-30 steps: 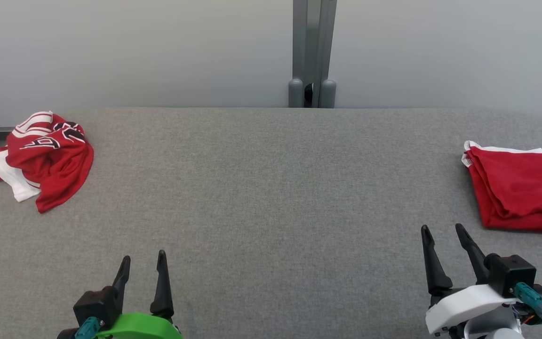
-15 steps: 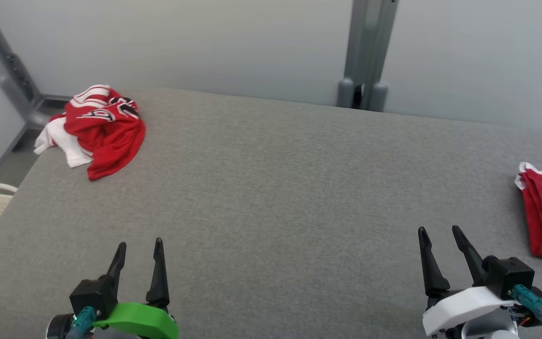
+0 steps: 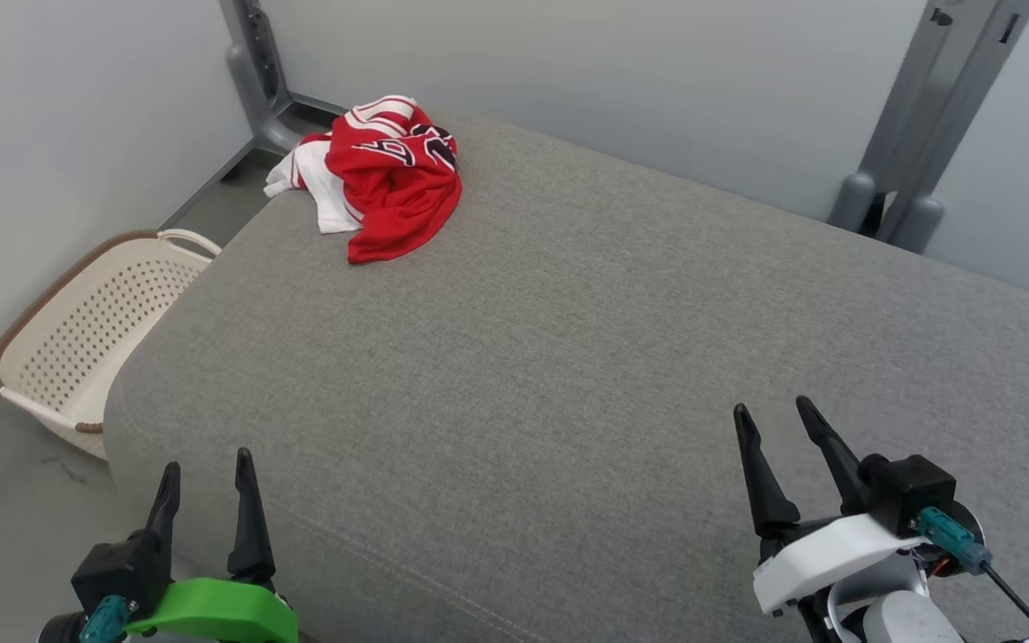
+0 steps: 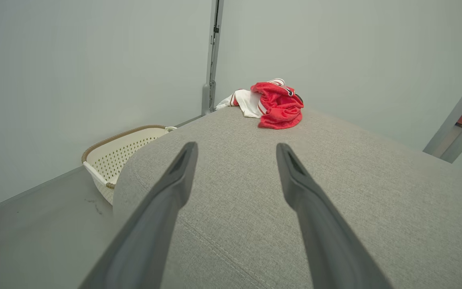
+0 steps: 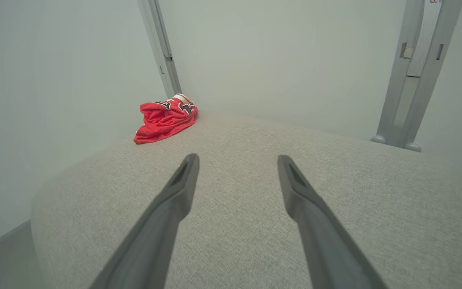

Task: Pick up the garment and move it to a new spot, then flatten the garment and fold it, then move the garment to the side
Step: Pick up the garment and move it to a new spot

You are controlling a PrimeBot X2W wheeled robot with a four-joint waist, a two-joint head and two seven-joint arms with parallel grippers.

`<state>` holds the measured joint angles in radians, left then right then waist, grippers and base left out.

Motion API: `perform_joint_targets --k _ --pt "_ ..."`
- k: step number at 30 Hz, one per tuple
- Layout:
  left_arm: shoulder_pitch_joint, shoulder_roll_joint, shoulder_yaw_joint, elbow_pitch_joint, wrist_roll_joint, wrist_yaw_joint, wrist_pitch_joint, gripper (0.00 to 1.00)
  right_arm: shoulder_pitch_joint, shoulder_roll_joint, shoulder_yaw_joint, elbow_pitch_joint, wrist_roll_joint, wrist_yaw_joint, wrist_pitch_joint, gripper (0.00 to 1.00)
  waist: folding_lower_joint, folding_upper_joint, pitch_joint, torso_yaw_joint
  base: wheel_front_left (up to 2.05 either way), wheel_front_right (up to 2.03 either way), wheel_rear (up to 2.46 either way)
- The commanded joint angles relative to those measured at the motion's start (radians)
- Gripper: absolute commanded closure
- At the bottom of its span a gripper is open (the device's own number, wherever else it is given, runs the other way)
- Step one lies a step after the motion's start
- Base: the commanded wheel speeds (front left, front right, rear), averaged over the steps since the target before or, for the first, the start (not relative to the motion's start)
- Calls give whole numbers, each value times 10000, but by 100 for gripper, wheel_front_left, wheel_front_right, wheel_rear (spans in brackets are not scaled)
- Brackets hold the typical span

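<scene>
Grey fabric-covered worktop runs from the near edge to the far wall, with rounded corners and a stitched seam along the near-left edge.

Cream perforated basket with a brown rim sits on the floor just beside the worktop's left side. It's tipped so its opening faces the camera, and the inside that shows is bare perforated wall.

Garment is a red jersey with white panels, red-and-white striped trim and dark lettering. It's crumpled in a heap at the far-left corner of the worktop. A white part trails toward the left edge and a red flap points to the near side. It's well apart from both arms.

Left fingers are at the near-left corner, spread wide with nothing between them. They hang over the worktop's near edge and point toward the garment in the left wrist view.

Right fingers are near-right over bare fabric, also spread wide and holding nothing.
</scene>
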<state>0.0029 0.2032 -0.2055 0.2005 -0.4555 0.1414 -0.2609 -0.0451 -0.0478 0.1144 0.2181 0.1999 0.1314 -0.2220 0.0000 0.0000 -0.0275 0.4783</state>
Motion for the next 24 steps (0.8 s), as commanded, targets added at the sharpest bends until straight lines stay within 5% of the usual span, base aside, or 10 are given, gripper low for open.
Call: perform_joint_targets --k 1,12,16,24 --pt "135 -33 34 -67 -37 66 -31 0 -127 -49 28 50 -10 -14 -63 0 0 0 267 360 0 0 0" --pt "126 -47 152 29 -6 -82 -41 0 -256 -51 -36 21 -131 -14 -91 0 0 0 271 377 0 0 0" --pt "-288 480 888 -245 -400 -144 -40 0 -658 -54 -116 -715 -469 -14 316 0 0 0 905 -361 0 0 0" --pt "-3124 2673 1990 -820 -316 -496 775 0 -1419 -52 -537 -2461 -1570 -14 1458 0 0 0 2634 -1642 0 0 0"
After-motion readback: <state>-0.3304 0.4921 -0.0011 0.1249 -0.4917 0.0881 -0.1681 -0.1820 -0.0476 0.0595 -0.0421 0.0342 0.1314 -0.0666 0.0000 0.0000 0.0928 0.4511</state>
